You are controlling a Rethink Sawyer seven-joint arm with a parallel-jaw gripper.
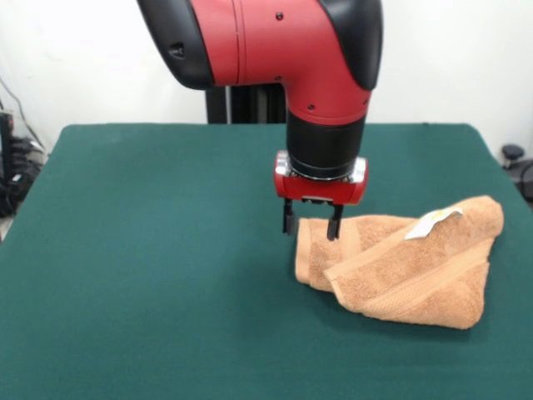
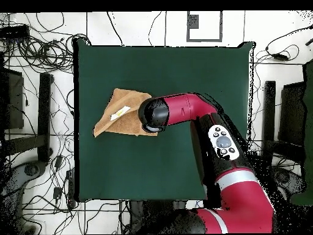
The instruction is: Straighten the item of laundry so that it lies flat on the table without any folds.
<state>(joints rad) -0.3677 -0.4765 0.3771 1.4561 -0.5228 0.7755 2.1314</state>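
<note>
The item of laundry (image 1: 408, 267) is a tan terry towel, folded over on itself into a rough wedge with a white tag (image 1: 433, 222) on top. It lies on the right part of the green table (image 1: 150, 267). From overhead the towel (image 2: 125, 113) shows at the table's left, its right end hidden under the arm. My gripper (image 1: 311, 225) hangs straight down at the towel's far left corner. Its two dark fingers stand open, one just off the towel's edge and one over the cloth. Nothing is held.
The red arm (image 2: 183, 110) reaches across the table from the right in the overhead view. Cables (image 2: 43, 49) and dark equipment lie on the floor around the table (image 2: 171, 67).
</note>
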